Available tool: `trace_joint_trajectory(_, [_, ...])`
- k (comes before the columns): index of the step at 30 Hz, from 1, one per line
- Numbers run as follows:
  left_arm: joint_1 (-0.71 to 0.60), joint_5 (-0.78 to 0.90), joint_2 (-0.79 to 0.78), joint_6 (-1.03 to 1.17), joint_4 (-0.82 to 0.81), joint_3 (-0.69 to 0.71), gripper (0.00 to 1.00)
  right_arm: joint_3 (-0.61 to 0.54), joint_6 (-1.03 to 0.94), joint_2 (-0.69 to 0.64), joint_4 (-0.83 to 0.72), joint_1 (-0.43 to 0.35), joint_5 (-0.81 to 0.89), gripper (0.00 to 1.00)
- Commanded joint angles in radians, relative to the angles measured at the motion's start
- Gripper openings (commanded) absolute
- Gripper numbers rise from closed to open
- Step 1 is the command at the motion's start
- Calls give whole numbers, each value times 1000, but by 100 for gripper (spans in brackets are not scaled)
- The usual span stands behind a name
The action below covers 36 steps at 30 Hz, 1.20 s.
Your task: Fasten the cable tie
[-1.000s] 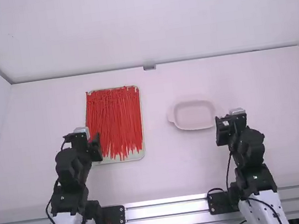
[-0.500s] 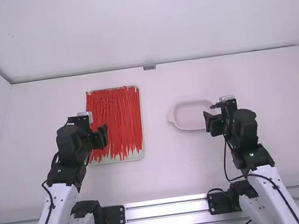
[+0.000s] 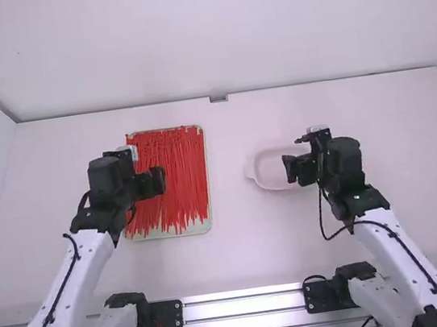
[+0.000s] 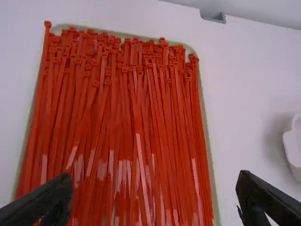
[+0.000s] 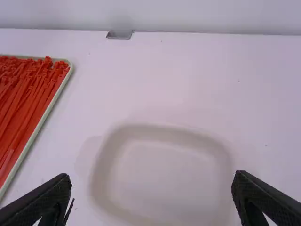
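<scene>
A thick pile of red cable ties point(image 3: 170, 174) point(image 4: 117, 132) lies lengthwise on a pale tray point(image 3: 181, 232) left of the table's middle. My left gripper point(image 3: 153, 182) point(image 4: 150, 212) hovers over the tray's near left part, open, its fingers point(image 4: 40, 205) spread wide with nothing between them. Over the near right side of a white empty dish point(image 3: 267, 171) point(image 5: 160, 174) hangs my right gripper point(image 3: 292, 168) point(image 5: 150, 207), also open and empty. In the right wrist view, the ties point(image 5: 23, 99) lie off to one side of the dish.
A small grey bracket point(image 3: 218, 98) sits at the table's back edge against the wall. Bare white table lies between tray and dish, and to the far left and right. The aluminium rail point(image 3: 238, 301) runs along the front edge.
Both arms have stretched forward from a folded pose. The left gripper has come over the tray, the right gripper over the dish. Both have opened wide and stay empty.
</scene>
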Motion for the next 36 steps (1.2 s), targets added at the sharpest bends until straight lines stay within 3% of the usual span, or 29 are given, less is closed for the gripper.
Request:
trace_joint_trajectory(1, [-12,-18,26,12,-14,38,94,46,4,24,1,6,-13,94])
trace_joint_trajectory(14, [-14,-58,81,51,-18,82,99,77,65,69,-23,14,-30,99])
trace_joint_trajectory(21, [-13,-60,132,79,-93,227,99,78,57,45,-28,14,-163,99])
trace_joint_trajectory(29, [-14,-82,413,90,-247,534,99,78,29,47,4,14,-372,99])
trace_joint_trajectory(36, [-14,-56,639,115,-292,704,99,83,70,99,122,83,-283,99])
